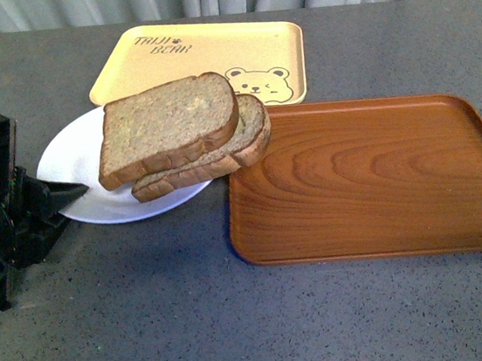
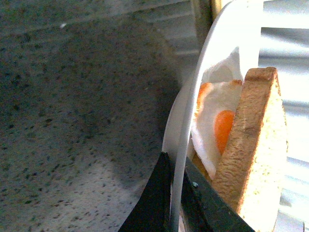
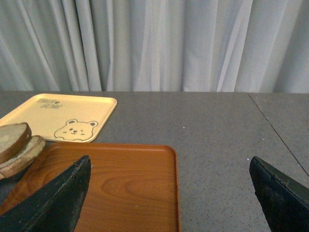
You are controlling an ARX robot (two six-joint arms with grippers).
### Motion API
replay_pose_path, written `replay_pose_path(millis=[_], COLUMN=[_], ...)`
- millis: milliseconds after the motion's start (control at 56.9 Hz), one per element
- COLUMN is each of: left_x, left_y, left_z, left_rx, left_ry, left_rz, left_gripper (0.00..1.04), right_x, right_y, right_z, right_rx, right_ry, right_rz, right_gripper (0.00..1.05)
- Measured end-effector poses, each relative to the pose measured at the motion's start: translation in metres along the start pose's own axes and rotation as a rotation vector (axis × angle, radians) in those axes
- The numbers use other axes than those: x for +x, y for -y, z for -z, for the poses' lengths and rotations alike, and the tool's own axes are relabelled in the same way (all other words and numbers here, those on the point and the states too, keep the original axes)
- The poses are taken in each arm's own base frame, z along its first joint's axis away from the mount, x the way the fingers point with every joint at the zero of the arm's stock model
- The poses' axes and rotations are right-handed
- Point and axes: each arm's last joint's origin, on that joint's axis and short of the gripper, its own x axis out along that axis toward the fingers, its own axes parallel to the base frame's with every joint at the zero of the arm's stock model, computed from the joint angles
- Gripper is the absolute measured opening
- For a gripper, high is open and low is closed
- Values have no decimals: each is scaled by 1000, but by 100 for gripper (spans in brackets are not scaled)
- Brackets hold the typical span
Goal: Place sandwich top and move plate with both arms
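The white plate [image 1: 75, 157] is tilted, its left rim pinched by my left gripper [image 1: 74, 192], which is shut on it. The sandwich top [image 1: 168, 123] lies on the lower slice [image 1: 237, 146] on the plate, and both slices overhang the plate's right side towards the wooden tray. The left wrist view shows the fingers [image 2: 157, 203] clamped on the plate rim [image 2: 193, 106], a fried egg [image 2: 217, 125] and the bread [image 2: 253, 145]. My right gripper [image 3: 169, 193] is open near the wooden tray; it does not show in the front view. The bread stack [image 3: 17, 147] shows at the edge of the right wrist view.
A brown wooden tray [image 1: 373, 182] lies right of the plate, also in the right wrist view [image 3: 130, 183]. A yellow bear tray [image 1: 200, 58] lies behind the plate, also in the right wrist view [image 3: 63, 113]. Grey curtains hang at the table's far edge.
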Motion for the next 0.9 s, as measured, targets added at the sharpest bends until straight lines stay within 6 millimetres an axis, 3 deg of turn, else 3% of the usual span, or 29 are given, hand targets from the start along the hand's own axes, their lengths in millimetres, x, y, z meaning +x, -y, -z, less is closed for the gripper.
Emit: replay_pose_path(millis=[123, 246, 492, 597, 790, 896], left_x=[2, 17, 71, 96, 160, 176], left_y=[21, 47, 92, 97, 97, 104], left_z=[-9, -20, -30, -28, -16, -17], left_rx=[9, 34, 117, 144, 180, 198], left_ry=[7, 9, -27, -56, -121, -130], left_rz=[22, 44, 62, 51, -13, -9], left_gripper=[2, 2, 2, 2, 2, 2], right_x=[0, 0, 0, 0, 0, 0], right_y=[0, 0, 0, 0, 0, 0], right_z=[0, 0, 0, 0, 0, 0], right_rx=[0, 0, 0, 0, 0, 0], right_ry=[0, 0, 0, 0, 0, 0], right_rz=[0, 0, 0, 0, 0, 0], right_gripper=[96, 96, 96, 96, 96, 96])
